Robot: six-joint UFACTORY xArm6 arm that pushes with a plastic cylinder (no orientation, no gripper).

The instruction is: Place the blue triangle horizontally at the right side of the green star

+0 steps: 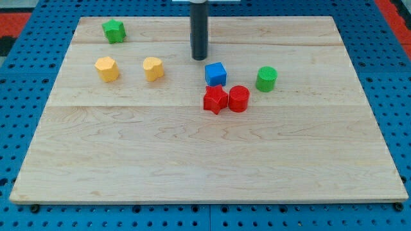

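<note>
Resting on the wood, my tip (200, 58) is the blunt lower end of a smooth, dark, round rod (199, 29) that stands upright. It has nothing to clench or release with, holds nothing and touches no block.

Closest to it, right behind the rod and mostly hidden by it, is a blue block. Just toward the view's bottom and right with a small gap of bare wood between, sits another blue block (216, 74). It is matte with flat faces and sharp edges and reads as boxy from this angle, so I cannot tell its true outline. Beyond it, further toward the view's bottom, the red star (216, 99) and the red cylinder (239, 98) stand side by side, touching or nearly so. Further to the view's right of my tip is the green cylinder (266, 78), standing on its own.

Toward the view's left, slightly below my tip, is the nearer yellow block (153, 68), rounded and lumpy. The farther yellow block (107, 68), with faceted sides, lies beyond it. The green star (113, 30) is well apart from my tip, toward the view's top left corner.

All rest on the pale wooden tabletop (205, 167), made of planks with fine grain, set on a blue perforated pegboard (26, 77)
</note>
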